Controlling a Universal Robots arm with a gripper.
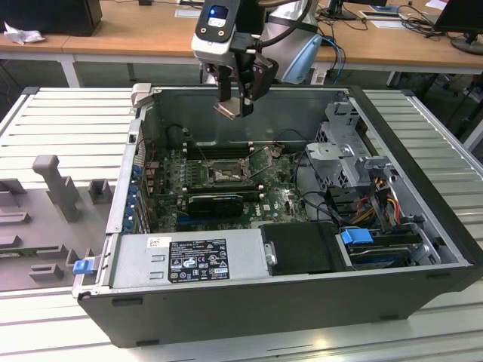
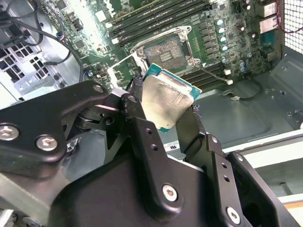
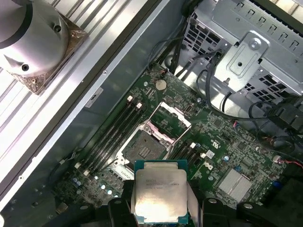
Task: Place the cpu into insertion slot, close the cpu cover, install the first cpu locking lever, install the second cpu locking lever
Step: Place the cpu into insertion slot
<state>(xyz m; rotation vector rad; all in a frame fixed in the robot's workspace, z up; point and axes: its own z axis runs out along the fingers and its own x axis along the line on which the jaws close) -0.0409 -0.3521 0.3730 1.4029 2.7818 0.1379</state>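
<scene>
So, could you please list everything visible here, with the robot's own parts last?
Flat square metal-topped cpu: one, silvery-grey, green-edged, held in the gripper.
Square dark-centred insertion slot: one, silver-rimmed, empty, on the green motherboard.
Thin metal cpu cover: one, silvery, open at the slot's edge.
Long memory slots: several, black, beside the slot.
Open computer case: one, dark grey, on the ribbed pale grey table.
Labelled power supply box: one, silvery, inside the case.
Metal drive cage: one, silvery, exterior view's right.
Gripper: one, black, shut on the cpu.
</scene>
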